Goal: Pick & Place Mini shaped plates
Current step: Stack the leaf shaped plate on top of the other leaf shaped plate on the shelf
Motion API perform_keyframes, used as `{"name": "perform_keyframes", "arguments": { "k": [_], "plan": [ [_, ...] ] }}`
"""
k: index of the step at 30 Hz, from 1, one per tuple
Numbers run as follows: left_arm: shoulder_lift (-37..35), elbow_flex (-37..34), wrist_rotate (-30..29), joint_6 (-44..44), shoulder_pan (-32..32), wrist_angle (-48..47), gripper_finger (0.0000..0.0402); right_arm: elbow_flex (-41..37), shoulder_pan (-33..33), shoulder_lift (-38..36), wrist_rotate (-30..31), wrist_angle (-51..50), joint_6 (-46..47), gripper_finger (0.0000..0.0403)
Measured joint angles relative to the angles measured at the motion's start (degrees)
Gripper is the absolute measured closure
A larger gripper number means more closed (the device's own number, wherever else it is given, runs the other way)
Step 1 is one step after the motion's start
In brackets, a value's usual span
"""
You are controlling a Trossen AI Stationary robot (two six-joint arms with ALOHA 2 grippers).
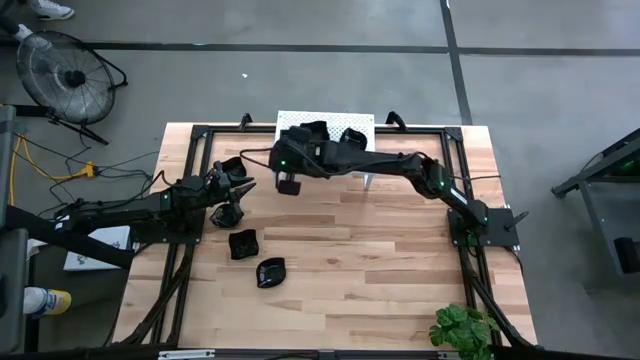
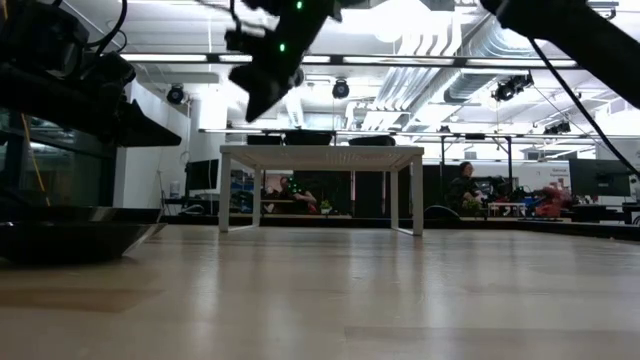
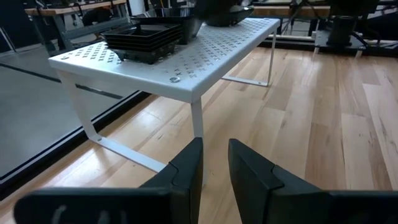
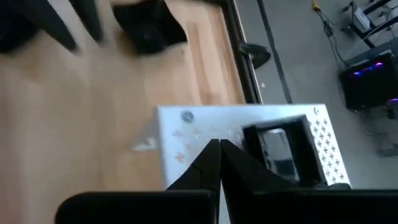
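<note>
Your mini shaped plates are split between two spots, taking the white perforated stand (image 1: 325,124) as the landmark: a stack of square ones (image 3: 144,38) sits on its top, with more dark dishes beside that stack, while loose ones lie on the wooden surface (image 1: 380,260) well in front of the stand toward the left arm's side, including one square plate (image 1: 243,243) and one rounder plate (image 1: 270,271) just beyond it. Judge them as rigid, light and glossy, so likely slick between the fingers and apt to chip if dropped; take hold at a rim, one finger over and one under the edge, since the flat centre gives nothing to pinch. The left end effector (image 3: 214,171) hangs well above the surface in front of the stand's left leg, its fingers narrowly parted with only a slim gap and nothing between them. The right end effector (image 4: 217,163) is above the stand's front-left corner, fingers pressed fully together and empty. Loose plates near the left arm look like your nearest pick.
</note>
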Motion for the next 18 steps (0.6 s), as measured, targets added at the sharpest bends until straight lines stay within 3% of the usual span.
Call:
{"name": "perform_keyframes", "arguments": {
  "k": [10, 18],
  "plan": [
    [0.0, 0.0, 0.0, 0.0, 0.0, 0.0, 0.0328, 0.1, 7.7, -4.4, -9.3, -4.3, 7.6, 0.0403],
    [0.0, 0.0, 0.1, 0.0, 0.0, 0.0, 0.0328, 0.0, 13.7, -5.0, -18.8, -13.0, 19.1, 0.0403]
  ]
}}
